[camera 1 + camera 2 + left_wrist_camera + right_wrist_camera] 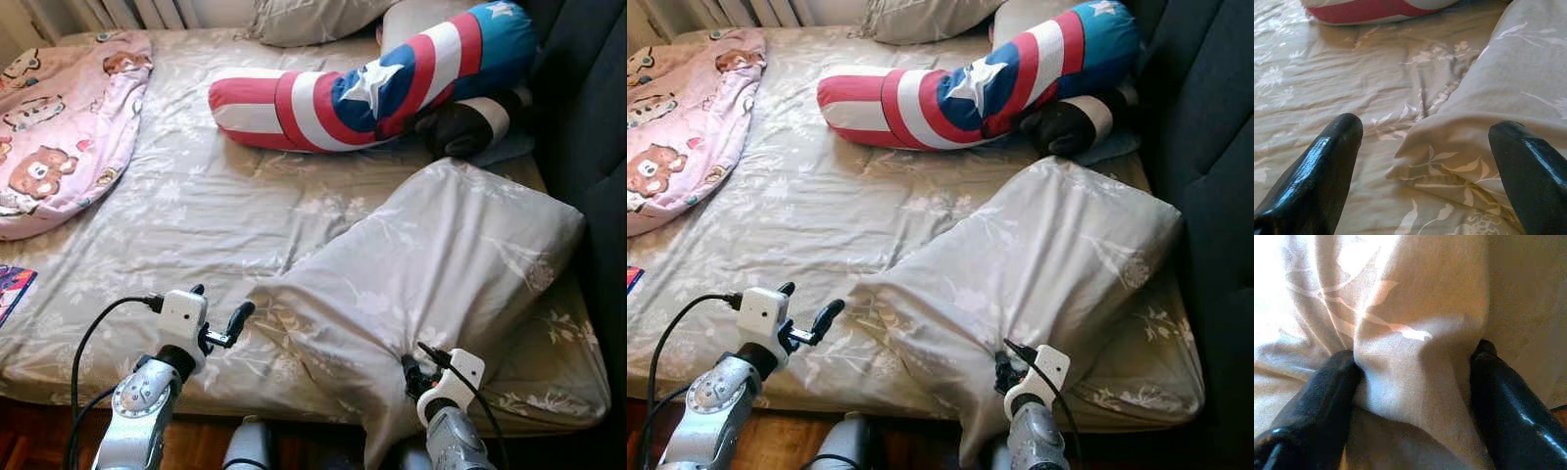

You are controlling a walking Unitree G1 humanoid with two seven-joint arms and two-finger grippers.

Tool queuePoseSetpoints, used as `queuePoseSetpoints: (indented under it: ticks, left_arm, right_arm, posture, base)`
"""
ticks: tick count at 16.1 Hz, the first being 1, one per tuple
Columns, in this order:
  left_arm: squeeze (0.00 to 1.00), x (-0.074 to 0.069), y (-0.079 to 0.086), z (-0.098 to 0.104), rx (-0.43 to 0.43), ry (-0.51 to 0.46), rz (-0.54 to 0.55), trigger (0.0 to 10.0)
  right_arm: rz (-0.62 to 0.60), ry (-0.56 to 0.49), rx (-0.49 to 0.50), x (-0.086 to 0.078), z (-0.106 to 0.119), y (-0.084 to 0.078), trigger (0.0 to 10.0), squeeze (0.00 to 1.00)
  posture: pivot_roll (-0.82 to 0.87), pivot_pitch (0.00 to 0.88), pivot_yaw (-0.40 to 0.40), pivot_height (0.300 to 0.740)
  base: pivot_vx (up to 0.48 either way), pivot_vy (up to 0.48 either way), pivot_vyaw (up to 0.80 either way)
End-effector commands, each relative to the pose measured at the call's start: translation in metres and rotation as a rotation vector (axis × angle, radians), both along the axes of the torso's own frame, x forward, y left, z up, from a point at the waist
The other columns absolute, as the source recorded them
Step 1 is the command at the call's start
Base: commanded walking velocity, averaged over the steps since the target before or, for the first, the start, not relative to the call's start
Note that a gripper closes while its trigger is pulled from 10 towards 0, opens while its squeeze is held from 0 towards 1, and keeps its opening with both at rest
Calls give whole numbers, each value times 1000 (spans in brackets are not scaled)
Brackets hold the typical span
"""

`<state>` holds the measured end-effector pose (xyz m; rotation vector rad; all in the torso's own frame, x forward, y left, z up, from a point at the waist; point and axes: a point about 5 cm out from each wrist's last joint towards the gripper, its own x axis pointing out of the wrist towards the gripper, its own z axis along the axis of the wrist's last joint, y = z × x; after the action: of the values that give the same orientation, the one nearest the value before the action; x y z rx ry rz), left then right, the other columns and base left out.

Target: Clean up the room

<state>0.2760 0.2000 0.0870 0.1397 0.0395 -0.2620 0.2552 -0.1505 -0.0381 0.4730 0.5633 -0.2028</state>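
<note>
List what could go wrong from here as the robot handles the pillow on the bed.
1. The right claw pinches only a fold of the pillow at its corner, so the fabric may slip free.
2. The left claw is open above the bed beside the other corner; closing badly could catch the sheet too.

Right gripper (416, 367) pinching grey pillow (431, 284) at bed (196, 206) edge; left gripper (220, 318) open, beside pillow corner.
</note>
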Motion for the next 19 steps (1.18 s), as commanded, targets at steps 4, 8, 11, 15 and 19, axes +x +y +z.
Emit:
queuePoseSetpoints:
  ticks: [4, 8, 11, 15, 19]
  left_arm:
    - [0, 0, 7, 3, -14, 7, 37, 10000]
    - [0, 1, 7, 4, -24, 7, 50, 10000]
    - [0, 3, 5, 3, -33, 5, 52, 10000]
    - [0, 5, 4, 4, -43, 3, 58, 10000]
    - [0, 9, 5, 4, -53, -1, 69, 10000]
  right_arm:
    - [45, 94, 36, -22, -17, 15, 0, 0]
    - [48, 89, 37, -22, -17, 14, 0, 0]
    - [57, 84, 31, -19, -16, 14, 0, 0]
    - [51, 92, -2, -18, -15, 9, 0, 0]
    - [1, 101, -31, -15, -13, -6, 0, 0]
  posture:
    - [155, 260, 90, 661]
    - [152, 253, 83, 661]
    - [147, 244, 78, 661]
    - [138, 218, 72, 661]
    - [123, 188, 70, 661]
  base:
    - [0, 0, 0]
    - [0, 0, 0]
    - [0, 0, 0]
    - [0, 0, 0]
    - [0, 0, 0]
